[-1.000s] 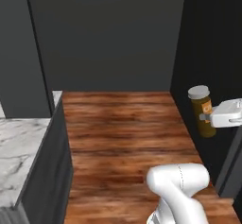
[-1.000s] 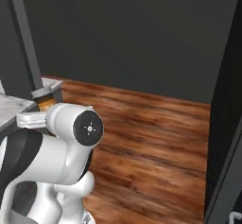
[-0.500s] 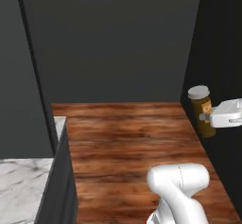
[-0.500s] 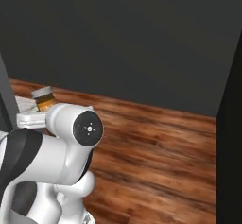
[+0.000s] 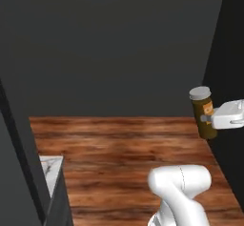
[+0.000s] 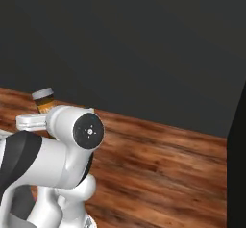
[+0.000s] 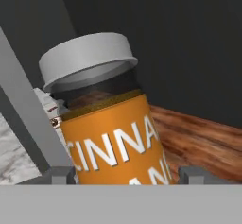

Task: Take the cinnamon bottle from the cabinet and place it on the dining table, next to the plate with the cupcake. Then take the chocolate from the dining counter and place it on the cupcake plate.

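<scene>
The gripper (image 7: pixel 123 175) is clamped around the cinnamon bottle (image 5: pixel 202 113), holding it nearly upright in the air above the wooden floor (image 5: pixel 124 163), near a dark wall (image 5: pixel 109 44).

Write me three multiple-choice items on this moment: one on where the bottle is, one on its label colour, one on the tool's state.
1. Where is the bottle?
A. Held above the wood floor
B. Lying on the floor
C. On a plate

2. What colour is its label?
A. Blue
B. Orange
C. Green

3. What state is the tool in?
A. Open, empty
B. Shut on the bottle
C. Shut on nothing

Answers: 1 A, since the left base view shows it in the air at the arm's end. 2 B, since the hand view shows white lettering on orange. 3 B, since the fingertips flank the bottle.
</scene>
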{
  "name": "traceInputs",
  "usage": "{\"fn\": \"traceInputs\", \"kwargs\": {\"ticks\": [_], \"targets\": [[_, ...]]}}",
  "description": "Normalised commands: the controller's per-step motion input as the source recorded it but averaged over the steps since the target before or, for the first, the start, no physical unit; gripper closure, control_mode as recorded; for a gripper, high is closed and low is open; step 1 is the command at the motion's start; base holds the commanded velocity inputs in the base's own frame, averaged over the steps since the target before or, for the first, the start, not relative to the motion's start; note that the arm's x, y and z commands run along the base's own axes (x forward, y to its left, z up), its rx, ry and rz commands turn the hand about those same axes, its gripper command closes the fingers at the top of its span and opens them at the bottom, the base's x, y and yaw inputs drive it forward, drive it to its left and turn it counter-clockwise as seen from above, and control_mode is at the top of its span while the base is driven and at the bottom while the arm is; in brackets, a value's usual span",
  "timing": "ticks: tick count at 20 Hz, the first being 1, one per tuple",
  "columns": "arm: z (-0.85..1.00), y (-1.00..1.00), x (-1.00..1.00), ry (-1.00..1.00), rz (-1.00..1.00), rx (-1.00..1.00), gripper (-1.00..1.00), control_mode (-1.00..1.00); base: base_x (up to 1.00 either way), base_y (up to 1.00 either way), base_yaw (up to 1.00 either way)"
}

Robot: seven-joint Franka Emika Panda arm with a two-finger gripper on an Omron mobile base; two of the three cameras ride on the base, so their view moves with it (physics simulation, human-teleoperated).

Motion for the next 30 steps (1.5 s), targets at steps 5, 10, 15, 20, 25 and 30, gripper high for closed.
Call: {"fn": "traceInputs", "kwargs": {"ticks": [5, 10, 15, 20, 25, 30], "targets": [[0.0, 0.0, 0.0, 0.0, 0.0, 0.0, 1.0, 1.0, 1.0, 0.0, 0.46], [0.0, 0.0, 0.0, 0.0, 0.0, 0.0, 1.0, 1.0, 1.0, -0.07, 0.67], [0.0, 0.0, 0.0, 0.0, 0.0, 0.0, 1.0, 1.0, 0.98, -0.07, 0.74], [0.0, 0.0, 0.0, 0.0, 0.0, 0.0, 1.0, 1.0, 0.97, 0.0, 0.77], [0.0, 0.0, 0.0, 0.0, 0.0, 0.0, 1.0, 1.0, 0.97, 0.0, 0.76], [0.0, 0.0, 0.0, 0.0, 0.0, 0.0, 1.0, 1.0, 0.79, -0.05, 0.72]]}}
